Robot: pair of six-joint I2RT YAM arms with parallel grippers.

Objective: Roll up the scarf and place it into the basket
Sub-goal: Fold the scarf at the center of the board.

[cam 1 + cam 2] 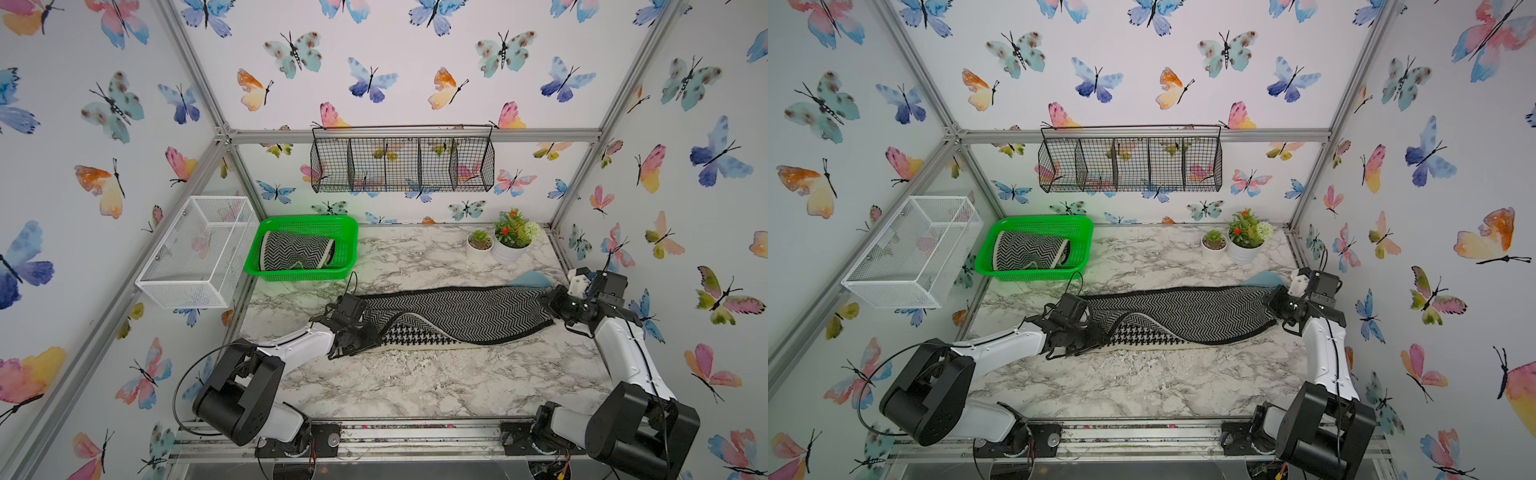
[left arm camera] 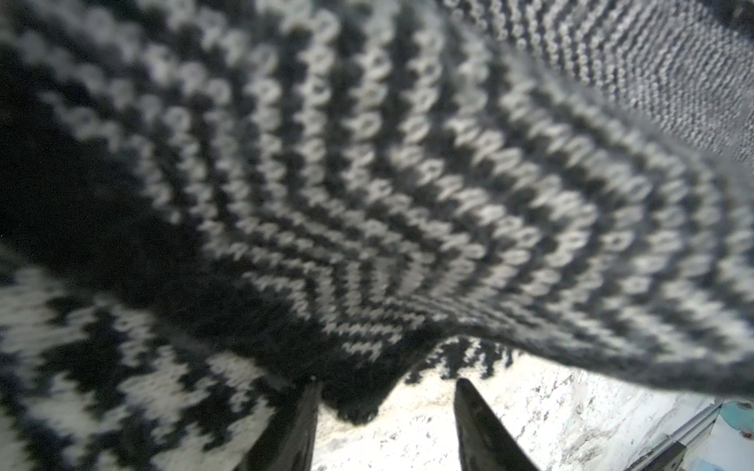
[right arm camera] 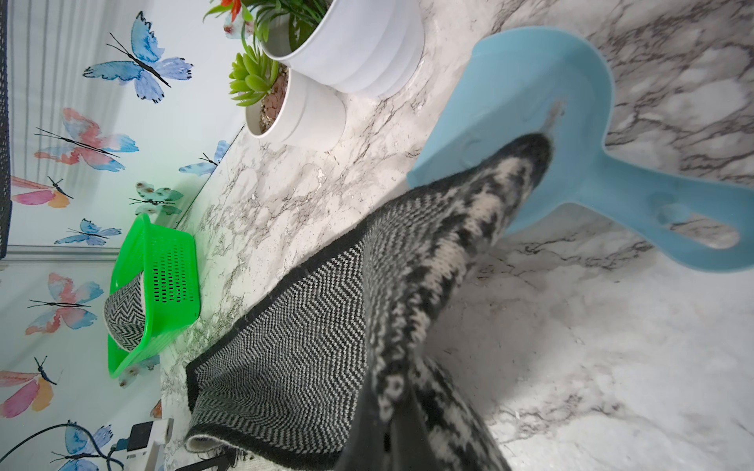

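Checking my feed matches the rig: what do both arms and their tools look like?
Left arm and right arm: white link shells, black joint housings, thin black cables looping outside. Left tool and right tool: black, with slim tapered black fingers.

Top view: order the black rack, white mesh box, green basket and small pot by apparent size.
1. Black rack and white mesh box: too alike to rank.
2. Green basket.
3. Small pot.
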